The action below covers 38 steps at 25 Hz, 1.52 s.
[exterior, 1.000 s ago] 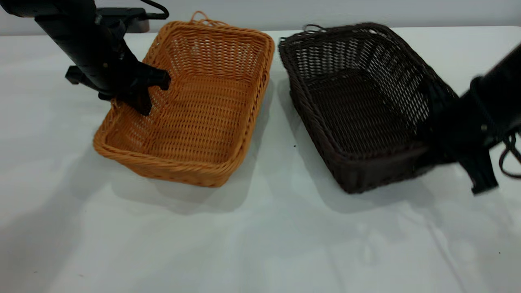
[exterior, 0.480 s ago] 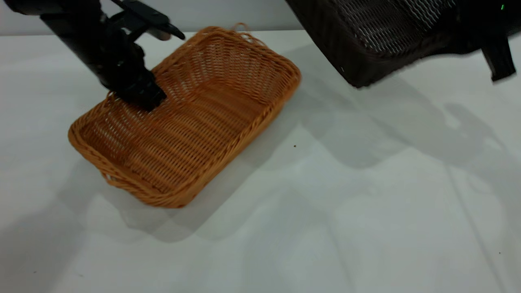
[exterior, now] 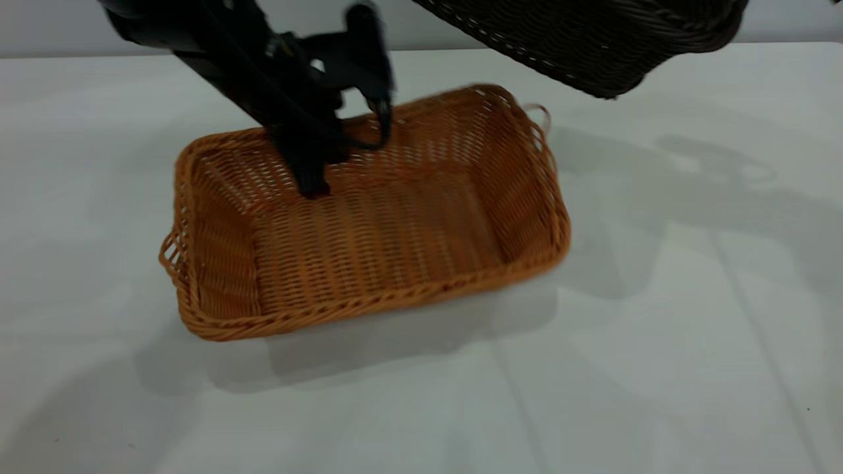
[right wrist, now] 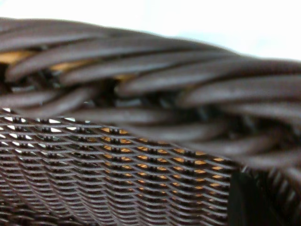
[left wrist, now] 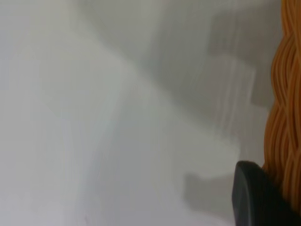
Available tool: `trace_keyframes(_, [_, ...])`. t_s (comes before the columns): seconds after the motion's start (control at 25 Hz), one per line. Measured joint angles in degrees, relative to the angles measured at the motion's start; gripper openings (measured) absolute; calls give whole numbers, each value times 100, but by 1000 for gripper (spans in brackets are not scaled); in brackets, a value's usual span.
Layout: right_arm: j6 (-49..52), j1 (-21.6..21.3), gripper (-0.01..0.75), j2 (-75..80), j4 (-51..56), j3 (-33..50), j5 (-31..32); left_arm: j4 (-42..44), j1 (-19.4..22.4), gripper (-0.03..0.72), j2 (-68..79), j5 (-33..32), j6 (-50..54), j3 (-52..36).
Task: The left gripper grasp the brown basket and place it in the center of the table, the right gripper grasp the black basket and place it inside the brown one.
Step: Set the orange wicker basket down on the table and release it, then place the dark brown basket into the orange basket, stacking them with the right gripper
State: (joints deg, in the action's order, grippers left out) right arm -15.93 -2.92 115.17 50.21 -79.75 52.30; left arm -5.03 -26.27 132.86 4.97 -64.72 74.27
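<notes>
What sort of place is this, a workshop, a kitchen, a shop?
Probably a robot test bench, not a kitchen or shop. A bare white table before a plain wall holds only a brown basket, gripped by the black left hand, while a black basket hangs lifted above it.

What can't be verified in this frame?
- Right end effector: outside the exterior view; the black basket is cut off by the top edge.
- Left end effector: motion-blurred at the brown basket rim; grip unclear.
- Right wrist view: weave fills it.
</notes>
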Motion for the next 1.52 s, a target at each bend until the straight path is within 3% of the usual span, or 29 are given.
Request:
trace_keyframes(0.16, [239,0,85,0,-598,-198,77,324,-205,76,69,175,-104,6])
trace_keyframes(0.44, [284,-132,85,0,-675,-205,123,403,-248,102,98,284,-62,6])
trace_keyframes(0.84, [296,-508,85,0,-438,-205,123,503,-282,378,-20,510,397,0])
trace_keyframes(1.0, [296,-594,85,0,-280,-205,67,503,-367,418,-499,530,422,-56])
trace_keyframes(1.16, [296,-802,85,0,-170,-205,-66,503,-365,421,-1155,12,422,-91])
trace_keyframes(1.36, [273,-1154,85,0,248,-205,-210,503,-365,422,-2150,-1212,424,-287])
trace_keyframes(1.52, [161,-1100,85,6,309,-205,-166,546,-365,421,-2945,-1899,599,-333])
